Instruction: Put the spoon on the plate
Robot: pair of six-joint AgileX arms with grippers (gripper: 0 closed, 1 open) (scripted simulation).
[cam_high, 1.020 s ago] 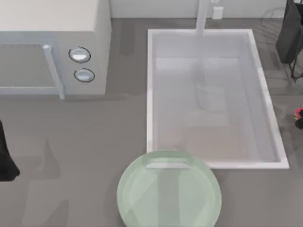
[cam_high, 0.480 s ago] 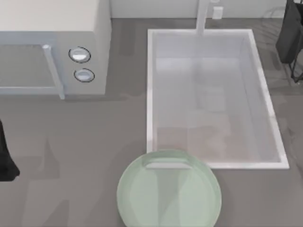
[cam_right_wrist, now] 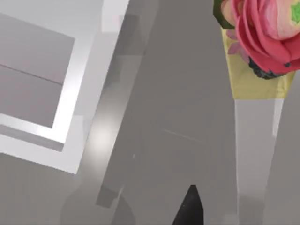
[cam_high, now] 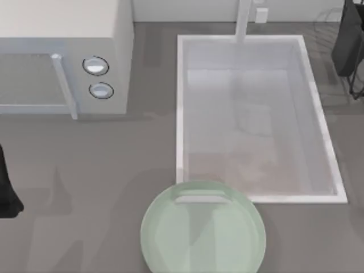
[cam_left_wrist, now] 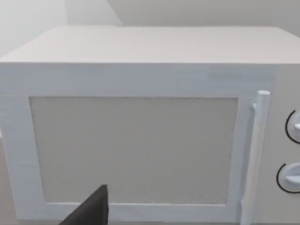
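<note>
The plate (cam_high: 202,230) is a large, round, pale mint-green disc at the table's near edge, just in front of the sink. The spoon's red-pink flower ornament (cam_right_wrist: 262,33) looms large in the right wrist view, with a pale strip running from it towards the camera; its bowl is hidden. A dark tip of my right gripper (cam_right_wrist: 190,208) shows beside that strip, apart from the flower. My right arm (cam_high: 348,42) is out of the top view, past its right edge. My left arm (cam_high: 7,187) stays parked at the left edge, and my left gripper (cam_left_wrist: 89,212) faces the microwave.
A white rectangular sink basin (cam_high: 256,116) with a tap (cam_high: 243,20) takes up the right half of the table. A white microwave (cam_high: 62,57) with two knobs stands at the far left. Bare grey counter lies between the microwave and the plate.
A red spot at the top view's right edge one second ago is gone from that view. The right arm has shifted slightly. The left arm has not moved.
</note>
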